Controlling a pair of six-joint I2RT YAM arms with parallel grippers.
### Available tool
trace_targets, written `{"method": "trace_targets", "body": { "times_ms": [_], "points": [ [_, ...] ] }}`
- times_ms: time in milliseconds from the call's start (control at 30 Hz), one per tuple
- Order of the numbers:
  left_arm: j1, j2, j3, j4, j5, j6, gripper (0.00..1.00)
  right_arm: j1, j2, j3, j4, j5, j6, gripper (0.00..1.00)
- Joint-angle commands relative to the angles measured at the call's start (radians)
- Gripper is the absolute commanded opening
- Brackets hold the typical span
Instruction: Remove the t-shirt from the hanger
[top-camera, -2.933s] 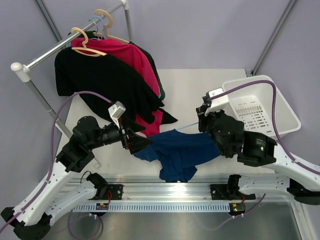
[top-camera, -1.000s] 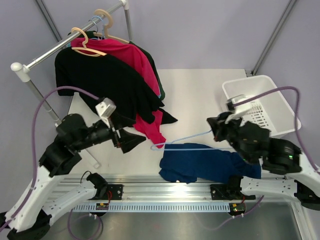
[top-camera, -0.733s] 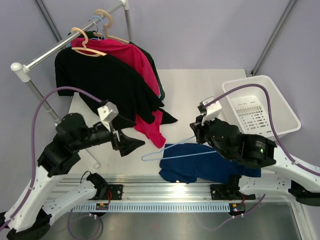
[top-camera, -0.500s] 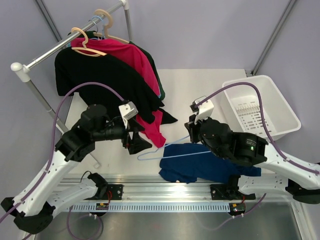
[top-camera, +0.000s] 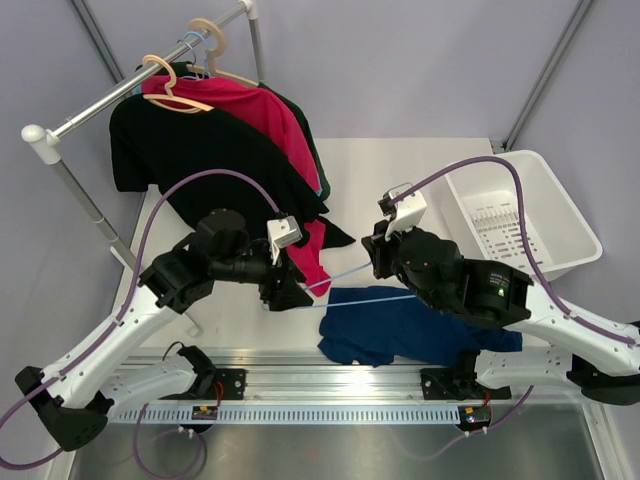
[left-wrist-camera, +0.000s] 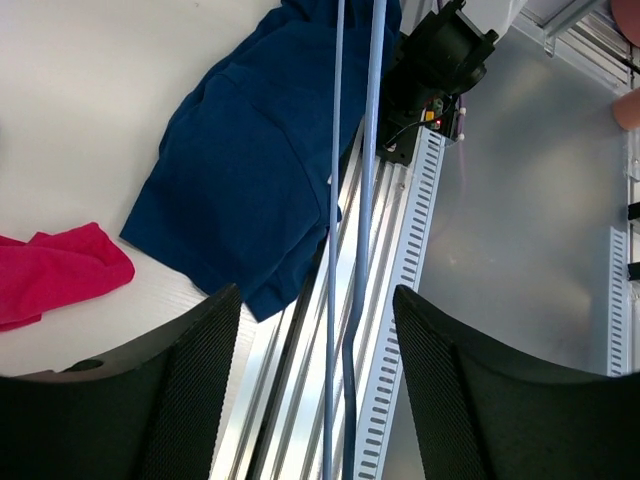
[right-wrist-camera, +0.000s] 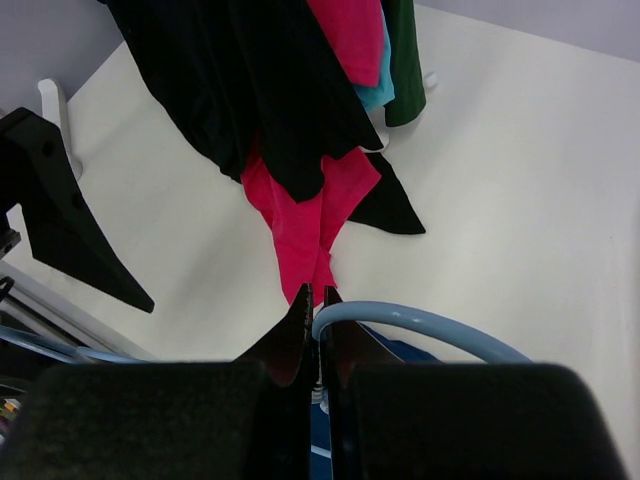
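Observation:
The dark blue t-shirt (top-camera: 405, 328) lies crumpled on the table near the front edge, off the hanger; it also shows in the left wrist view (left-wrist-camera: 262, 150). The light blue hanger (top-camera: 352, 284) is held in the air above it, between the two arms. My right gripper (top-camera: 379, 256) is shut on the hanger's hook (right-wrist-camera: 425, 323); its jaws (right-wrist-camera: 322, 300) are closed. My left gripper (top-camera: 292, 291) is open around the hanger's far end. In the left wrist view the two hanger bars (left-wrist-camera: 335, 200) run between the wide-apart fingers (left-wrist-camera: 190, 400), touching neither.
A clothes rail (top-camera: 120, 92) at the back left carries black (top-camera: 210, 160), red (top-camera: 260, 110) and green shirts on wooden hangers; the red one's hem (right-wrist-camera: 315, 215) hangs down to the table. A white basket (top-camera: 560, 215) stands at the right. A metal rail (top-camera: 340, 385) runs along the front edge.
My left arm has come down a little, and its open jaws now sit around the hanger's end. My right gripper has carried the hanger left and toward the front. The t-shirt has stayed on the table.

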Motion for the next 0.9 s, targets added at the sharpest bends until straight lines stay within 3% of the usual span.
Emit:
{"method": "trace_targets", "body": {
  "times_ms": [0,100,167,200,233,267,400,533,567,667,833,867],
  "points": [
    [-0.016,-0.004,0.005,0.026,0.039,0.024,0.61,0.000,0.004,0.042,0.043,0.003,0.014,0.00],
    [-0.027,0.005,0.009,0.021,0.044,0.030,0.56,0.000,0.009,0.042,0.048,0.003,0.012,0.00],
    [-0.033,0.007,0.013,0.017,0.047,0.034,0.41,0.001,0.015,0.047,0.047,0.003,0.012,0.00],
    [-0.035,0.005,0.013,0.015,0.050,0.039,0.31,0.000,0.016,0.053,0.045,0.002,0.012,0.00],
    [-0.035,0.004,0.015,0.014,0.047,0.039,0.06,0.000,0.018,0.053,0.043,-0.001,0.012,0.00],
    [-0.035,0.004,0.016,0.014,0.033,0.036,0.00,0.000,0.021,0.053,0.045,-0.004,0.012,0.00],
    [-0.035,0.001,0.016,0.017,-0.057,0.002,0.00,0.000,0.030,0.045,0.060,-0.029,0.008,0.01],
    [-0.035,-0.012,-0.001,0.026,-0.044,-0.025,0.00,0.000,0.029,0.034,0.085,-0.046,0.000,0.40],
    [-0.035,-0.022,-0.011,0.047,-0.050,-0.060,0.00,0.000,0.024,0.030,0.097,-0.049,-0.001,0.57],
    [-0.035,-0.073,-0.091,0.110,-0.097,-0.108,0.00,0.000,0.026,0.025,0.105,-0.050,-0.003,0.71],
    [-0.035,-0.114,-0.117,0.116,-0.170,-0.159,0.00,0.000,0.053,0.060,0.057,0.005,0.061,0.80],
    [-0.035,-0.131,-0.120,0.121,-0.165,-0.170,0.00,0.000,0.056,0.071,0.036,0.016,0.068,0.94]
  ]
}}
